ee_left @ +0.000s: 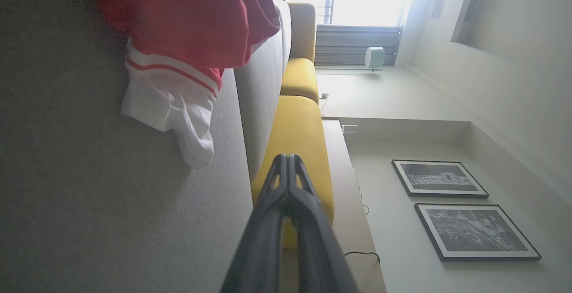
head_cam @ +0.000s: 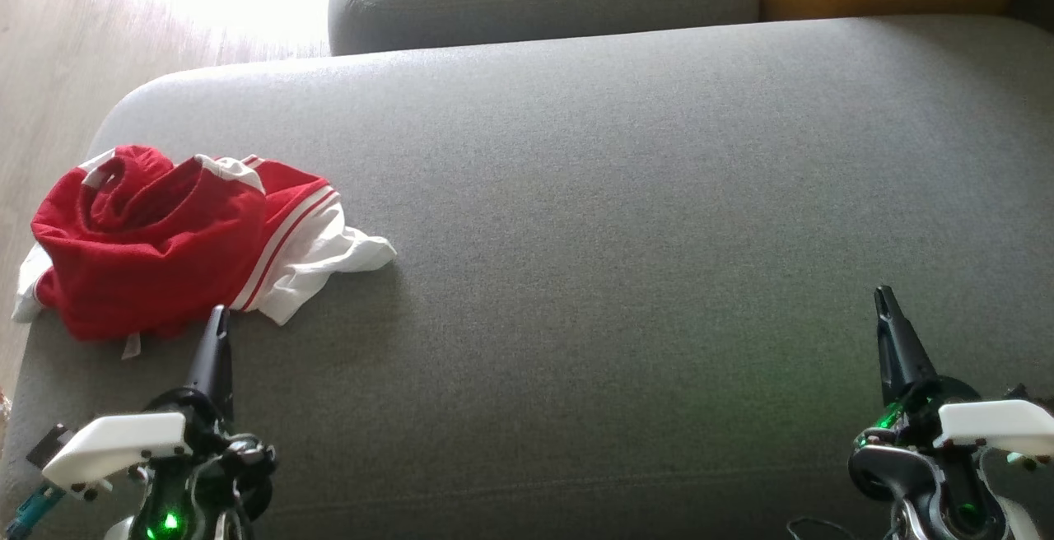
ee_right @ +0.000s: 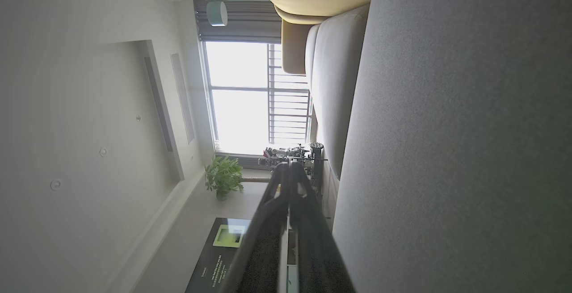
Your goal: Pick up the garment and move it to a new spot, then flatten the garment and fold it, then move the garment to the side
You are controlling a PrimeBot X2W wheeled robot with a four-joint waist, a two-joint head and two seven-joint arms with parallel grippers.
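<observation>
Garment [head_cam: 165, 244] lies crumpled, centre left. Open the clenched, empty left gripper [head_cam: 217, 316] just below it before descending; right gripper [head_cam: 883, 297] likewise clenched, lower right.

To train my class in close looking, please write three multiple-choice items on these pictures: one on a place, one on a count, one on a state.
1. Where on the wide grey fabric sofa seat does the crumpled red-and-white fabric garment lie?
A. at its left end
B. in its middle
C. at its right end

2. How many dark-framed black-and-white pictures are on the wall in the left wrist view?
A. one
B. two
C. four

3. In what state is the robot's left hand?
A. shut on the garment
B. wide open
C. shut, holding nothing

Answers:
1 A: the garment sits by the seat's left edge, just ahead of the left hand.
2 B: two frames show side by side.
3 C: in the left wrist view its fingers meet with no cloth between them.
</observation>
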